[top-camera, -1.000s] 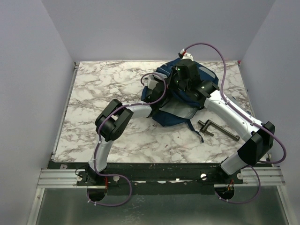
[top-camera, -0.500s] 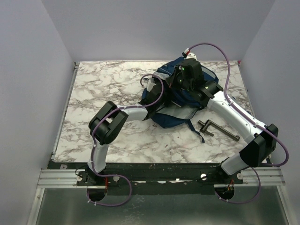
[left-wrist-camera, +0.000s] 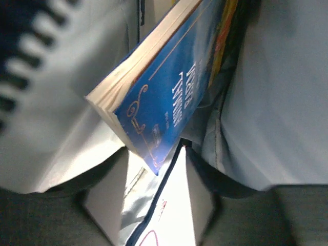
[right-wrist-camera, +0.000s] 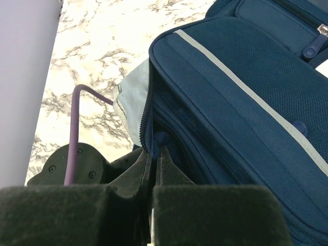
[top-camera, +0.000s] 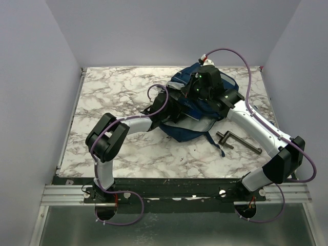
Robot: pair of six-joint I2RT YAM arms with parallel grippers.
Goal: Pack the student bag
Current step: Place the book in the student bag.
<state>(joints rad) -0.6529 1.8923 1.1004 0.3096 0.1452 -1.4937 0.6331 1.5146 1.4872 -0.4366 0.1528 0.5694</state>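
Navy fabric backpack [right-wrist-camera: 215, 133], grey-striped.

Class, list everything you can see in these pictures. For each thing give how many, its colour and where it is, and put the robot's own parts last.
student bag: one, navy blue with a grey stripe, on the far right part of the table
book: one, blue cover, inside the bag
white item: one, white, just below the book, too blurred to name
metal tool: one, dark, on the table to the right of the bag
table: one, white and grey marble, under everything
cables: two, purple, one along each arm
left arm: one, white and black, reaching into the bag's opening
right arm: one, white and black, over the bag from the right
right gripper: one, black, shut on the bag's opening edge
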